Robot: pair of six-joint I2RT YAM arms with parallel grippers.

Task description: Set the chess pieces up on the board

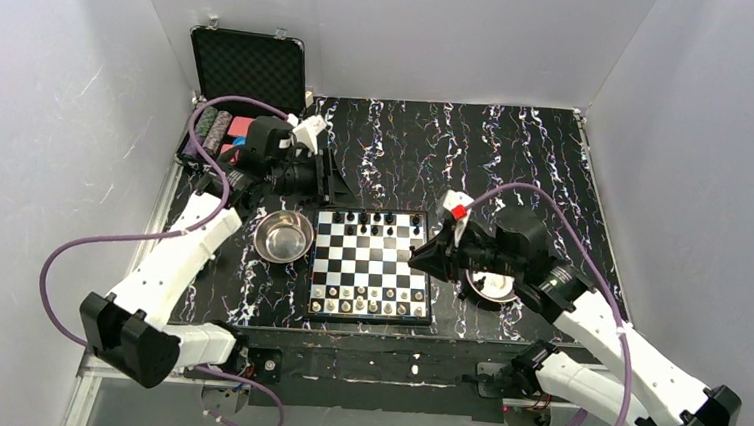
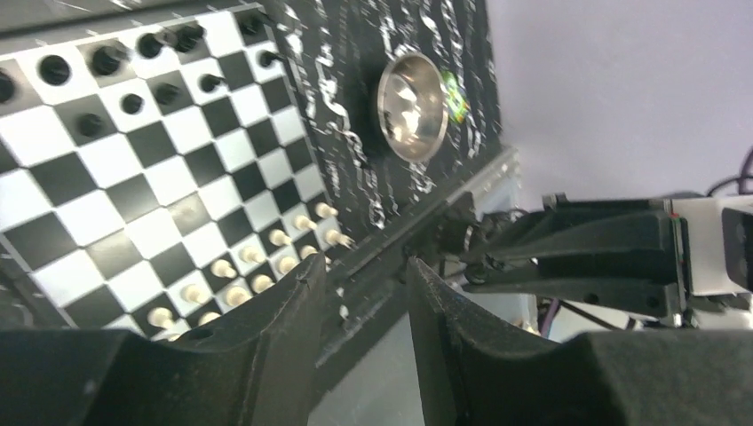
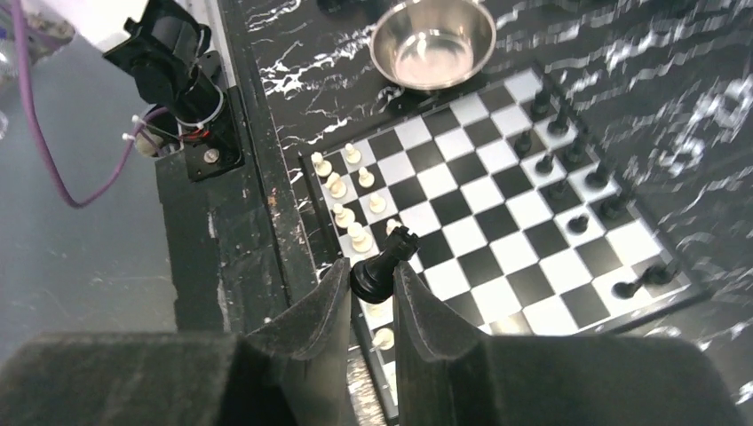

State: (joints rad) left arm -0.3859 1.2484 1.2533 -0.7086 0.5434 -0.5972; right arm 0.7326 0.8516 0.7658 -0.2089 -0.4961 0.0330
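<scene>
White enclosure walls [image 1: 50, 100], black marbled tabletop [image 1: 517, 163], board [image 1: 370, 263] flat at centre of the top view just past the arm bases. Black pieces [image 1: 373, 218] stand along its upper edge, pale pieces [image 1: 367, 298] along its lower edge, middle ranks bare. A steel bowl [image 1: 284, 237] sits just left of the board. The right gripper [image 3: 368, 282] hangs over the board's right edge in the top view. In its wrist view the fingertips pinch a black chessman [image 3: 384, 262] by its lower end, body leaning toward upper right, clear of the squares. The left gripper [image 2: 360, 288] is off the board's upper left corner, fingers [image 2: 297, 306] spread with nothing between them. Handling, as a judgement: the chessman looks tiny, light, rigid and glossy, so likely slick in the pads. A small foot means it tips easily and can knock its neighbours. Best hold is low on the stem just above the base, axis upright. This pinch has it tilted, so it probably needs levelling before touching a square. Breakage risk is low, drop or twist risk moderate. Which type of piece it is, cannot tell.
</scene>
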